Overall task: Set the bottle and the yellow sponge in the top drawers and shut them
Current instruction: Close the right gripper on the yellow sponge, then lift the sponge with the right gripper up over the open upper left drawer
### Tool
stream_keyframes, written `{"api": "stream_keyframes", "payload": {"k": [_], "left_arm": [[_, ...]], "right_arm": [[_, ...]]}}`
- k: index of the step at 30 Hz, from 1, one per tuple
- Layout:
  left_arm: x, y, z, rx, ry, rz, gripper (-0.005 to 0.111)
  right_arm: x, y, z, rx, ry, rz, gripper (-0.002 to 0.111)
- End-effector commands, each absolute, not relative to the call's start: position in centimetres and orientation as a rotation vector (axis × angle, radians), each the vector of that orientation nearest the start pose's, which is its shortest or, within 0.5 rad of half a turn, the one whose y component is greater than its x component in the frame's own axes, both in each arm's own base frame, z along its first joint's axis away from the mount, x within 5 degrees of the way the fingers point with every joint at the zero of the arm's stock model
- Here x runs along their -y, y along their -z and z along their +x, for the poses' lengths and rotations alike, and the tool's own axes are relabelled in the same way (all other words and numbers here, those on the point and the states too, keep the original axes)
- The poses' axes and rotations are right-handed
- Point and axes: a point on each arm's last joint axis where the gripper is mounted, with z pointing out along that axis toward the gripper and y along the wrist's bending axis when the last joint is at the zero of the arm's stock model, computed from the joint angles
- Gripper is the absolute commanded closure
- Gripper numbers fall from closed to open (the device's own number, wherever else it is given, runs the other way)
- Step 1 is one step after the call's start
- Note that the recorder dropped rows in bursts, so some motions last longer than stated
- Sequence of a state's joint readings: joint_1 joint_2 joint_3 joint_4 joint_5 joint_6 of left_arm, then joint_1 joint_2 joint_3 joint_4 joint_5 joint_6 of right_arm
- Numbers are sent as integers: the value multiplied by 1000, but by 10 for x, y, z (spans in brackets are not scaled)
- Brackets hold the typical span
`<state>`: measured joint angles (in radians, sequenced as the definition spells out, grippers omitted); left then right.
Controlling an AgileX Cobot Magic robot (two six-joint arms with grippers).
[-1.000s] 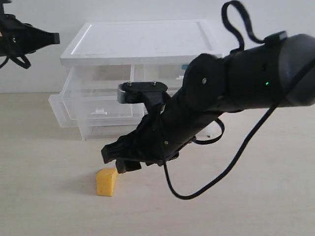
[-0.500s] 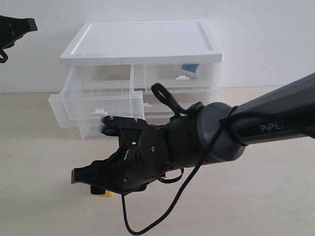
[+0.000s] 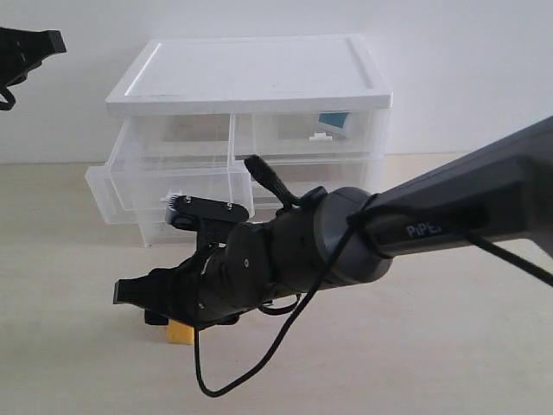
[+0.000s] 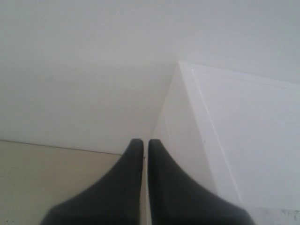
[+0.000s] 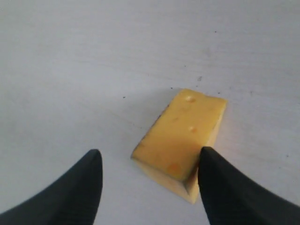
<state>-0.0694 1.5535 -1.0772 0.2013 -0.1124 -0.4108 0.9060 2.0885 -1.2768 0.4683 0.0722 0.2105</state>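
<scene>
The yellow sponge (image 5: 180,138) lies on the table in front of the cabinet, mostly hidden behind my right arm in the exterior view (image 3: 180,332). My right gripper (image 5: 150,152) (image 3: 138,306) is open and low over it, one finger beside the sponge's edge and the other apart from it. The top left drawer (image 3: 173,183) stands pulled out. The top right drawer (image 3: 311,134) is shut, and the bottle's teal label (image 3: 333,120) shows through its front. My left gripper (image 4: 143,141) (image 3: 39,43) is shut on nothing, high beside the cabinet's back left corner.
The white cabinet top (image 3: 251,73) (image 4: 243,140) stands against the back wall. Two full-width drawers (image 3: 285,177) sit under the top ones, partly hidden by my right arm (image 3: 346,242). A black cable (image 3: 259,367) loops down from that arm over the table.
My right arm has swung down and leftward, bringing its open gripper low over the sponge and hiding most of it. The left gripper drew back slightly at first, then stayed still.
</scene>
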Motion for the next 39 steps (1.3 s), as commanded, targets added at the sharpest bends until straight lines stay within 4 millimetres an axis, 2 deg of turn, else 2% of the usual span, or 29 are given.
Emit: {"api": "stream_keyframes", "payload": {"k": [1,5,9,18,21,25,34,39], "left_arm": [[28,-309,359,-1835,228,-121,103],[28,-309,359,-1835,228,-121,103],[28,-309,359,-1835,228,-121,103],[28,-309,359,-1835,228,-121,103],[28,-309,359,-1837,227,-122,103],[28,-308,359,-1839,227,-122,103],[28,-308,358,-1842,226,-122,103],[28,-308,358,-1842,226,-122,103]], "right_arm": [[-353,-125,272,-2500,-745,-333,54],[-353,-111,272,-2523,-720,-341,54],[-353,-105,272,-2526,-710,-347,58],[-352,-104,270,-2544,-677,-427,106],[-349,-105,265,-2585,-636,-517,108],[-343,-115,259,-2611,-565,-669,108],[-328,-157,242,-2633,-466,-997,108],[-328,-188,225,-2529,-468,-1170,108]]}}
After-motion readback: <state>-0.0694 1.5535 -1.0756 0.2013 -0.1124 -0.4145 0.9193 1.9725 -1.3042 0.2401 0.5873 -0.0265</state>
